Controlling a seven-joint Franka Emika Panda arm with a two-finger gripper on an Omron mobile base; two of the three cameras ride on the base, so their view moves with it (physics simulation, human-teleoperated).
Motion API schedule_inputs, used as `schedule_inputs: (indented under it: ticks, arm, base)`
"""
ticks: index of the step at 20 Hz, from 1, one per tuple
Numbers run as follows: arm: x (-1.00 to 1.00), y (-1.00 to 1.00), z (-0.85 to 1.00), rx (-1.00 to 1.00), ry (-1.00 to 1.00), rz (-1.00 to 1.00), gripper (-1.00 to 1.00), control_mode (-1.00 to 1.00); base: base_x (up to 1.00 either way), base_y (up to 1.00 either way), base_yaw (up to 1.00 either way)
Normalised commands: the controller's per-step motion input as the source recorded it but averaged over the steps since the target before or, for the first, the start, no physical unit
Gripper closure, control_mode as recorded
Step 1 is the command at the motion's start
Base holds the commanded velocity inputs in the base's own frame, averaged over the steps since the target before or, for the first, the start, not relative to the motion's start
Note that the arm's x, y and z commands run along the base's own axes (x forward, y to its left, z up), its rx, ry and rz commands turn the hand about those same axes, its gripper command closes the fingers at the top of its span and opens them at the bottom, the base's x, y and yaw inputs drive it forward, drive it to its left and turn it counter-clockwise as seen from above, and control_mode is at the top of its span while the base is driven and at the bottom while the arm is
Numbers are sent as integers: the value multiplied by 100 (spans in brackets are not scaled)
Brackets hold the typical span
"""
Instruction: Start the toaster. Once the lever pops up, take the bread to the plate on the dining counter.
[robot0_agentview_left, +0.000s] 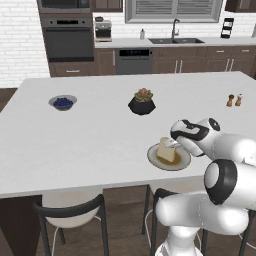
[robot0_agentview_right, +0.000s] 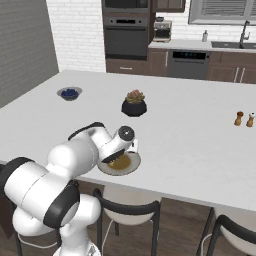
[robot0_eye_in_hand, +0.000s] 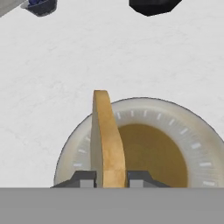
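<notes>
bread (robot0_agentview_left: 166, 149) first: from the left base view i see the pale slice standing on edge over the middle of the plate (robot0_agentview_left: 181, 161), which sits close to the front edge of the dining counter (robot0_agentview_left: 100, 135). my gripper (robot0_agentview_left: 172, 144) reaches in from the right and meets the slice at its upper right end. farther back on the counter are a small bowl of blue berries (robot0_agentview_left: 63, 102), a dark pot with a succulent (robot0_agentview_left: 142, 102), and two little shakers (robot0_agentview_left: 234, 100) off to the right. a chair (robot0_agentview_left: 72, 212) stands below the counter's near edge.

from the right base view the arm bends over the plate (robot0_agentview_right: 131, 167) and hides its upper left part; the wrist covers the slice, so i can't make it out here. the berry bowl (robot0_agentview_right: 69, 93), the plant pot (robot0_agentview_right: 134, 105) and the shakers (robot0_agentview_right: 244, 119) lie beyond.

from the hand view i look down along the fingers (robot0_eye_in_hand: 86, 179): the bread (robot0_eye_in_hand: 106, 139) stands upright between them, edge toward me, and both pads press against its sides, so the narrow claw has hold of the slice. below it lies the plate (robot0_eye_in_hand: 192, 144), with its brown centre and pale rim.
</notes>
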Motion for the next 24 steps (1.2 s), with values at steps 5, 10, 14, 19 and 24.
schedule_inputs:
  ticks: [5, 10, 14, 19, 24]
  arm:
    - [0, 0, 0, 0, 0, 0, -100, -100]
    - [0, 0, 0, 0, 0, 0, -100, -100]
    - [0, -3, 7, 0, 0, 0, -100, -100]
    - [0, 0, 36, 0, 0, 0, -100, -100]
    - [0, 0, 49, 0, 0, 0, -100, -100]
  base:
    - [0, 0, 0]
    - [0, 0, 0]
    - [0, 0, 0]
    - [0, 0, 0]
    - [0, 0, 0]
